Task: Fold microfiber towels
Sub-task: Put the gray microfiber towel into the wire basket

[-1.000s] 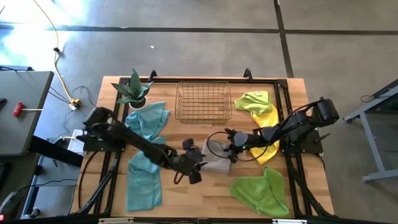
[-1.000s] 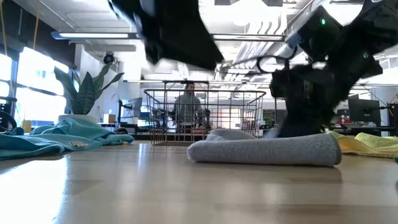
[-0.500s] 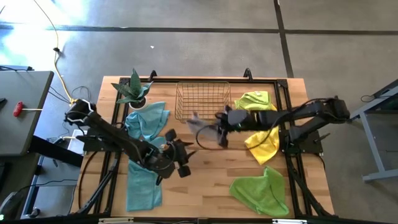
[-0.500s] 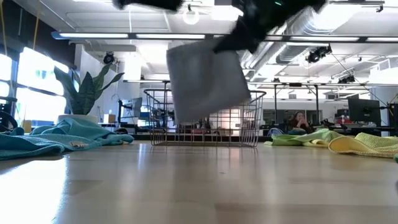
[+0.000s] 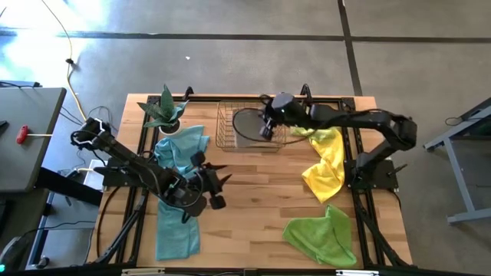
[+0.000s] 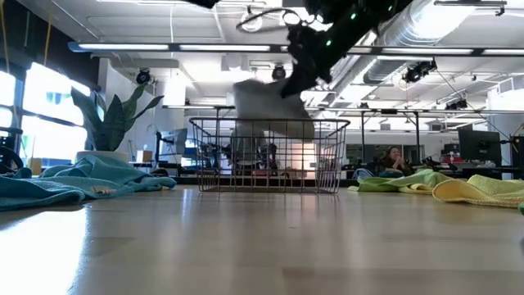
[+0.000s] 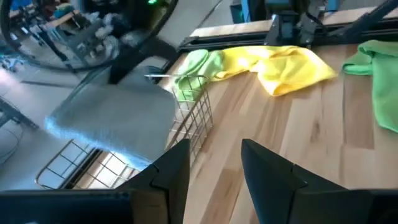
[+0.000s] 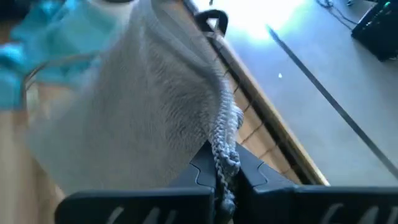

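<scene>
High view: right gripper [image 5: 266,126] pinches the folded grey towel [image 5: 247,126] above the wire basket [image 5: 226,142] at the table's far edge. Left gripper [image 5: 217,189] waits mid-table, fingers apart, empty.

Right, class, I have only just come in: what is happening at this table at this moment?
The right gripper is shut on a folded grey towel and holds it above the wire basket at the back of the table. The left gripper hangs open over the bare wood near the teal towels, holding nothing. Yellow and green towels lie unfolded on the right side, and a potted plant stands in the back left corner.
</scene>
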{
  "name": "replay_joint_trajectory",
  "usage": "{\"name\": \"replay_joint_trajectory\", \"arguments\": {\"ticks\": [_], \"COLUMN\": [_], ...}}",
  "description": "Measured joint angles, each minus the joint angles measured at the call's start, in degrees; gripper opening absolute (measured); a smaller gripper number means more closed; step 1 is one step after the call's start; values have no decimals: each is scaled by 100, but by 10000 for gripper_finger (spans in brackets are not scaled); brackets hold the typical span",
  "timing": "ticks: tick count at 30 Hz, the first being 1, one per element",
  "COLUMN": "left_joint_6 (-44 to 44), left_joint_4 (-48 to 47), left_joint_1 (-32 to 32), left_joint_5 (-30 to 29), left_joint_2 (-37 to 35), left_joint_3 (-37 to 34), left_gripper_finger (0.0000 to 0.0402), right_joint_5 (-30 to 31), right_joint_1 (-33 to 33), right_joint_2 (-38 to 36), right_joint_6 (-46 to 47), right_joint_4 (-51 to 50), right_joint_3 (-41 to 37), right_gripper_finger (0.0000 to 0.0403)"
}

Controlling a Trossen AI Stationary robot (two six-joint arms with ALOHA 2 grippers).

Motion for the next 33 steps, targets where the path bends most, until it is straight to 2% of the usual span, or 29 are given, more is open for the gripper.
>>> {"name": "replay_joint_trajectory", "arguments": {"ticks": [4, 10, 15, 24, 28, 33], "left_joint_6": [-46, -167, -223, -236, -273, -312], "left_joint_4": [-144, -361, -469, -564, -656, -722], "left_joint_1": [11, 17, 20, 59, 61, 61], "left_joint_5": [53, 32, -76, -159, -178, -189], "left_joint_2": [17, 22, 22, 26, 26, 26], "left_joint_3": [-4, -13, -11, -12, -11, -11], "left_gripper_finger": [133, 133, 133, 133, 133, 133], "right_joint_5": [-499, -733, -928, -2076, -2029, -1904], "right_joint_1": [-297, -502, -415, -40, -27, -286], "right_joint_2": [464, 1008, 921, 521, 605, 1145], "right_joint_6": [42, 43, 43, 396, 322, 403], "right_joint_4": [220, 369, 417, 238, 146, -200], "right_joint_3": [1, -3, -2, 301, 359, 348], "right_gripper_finger": [0, 0, 0, 0, 0, 0]}}
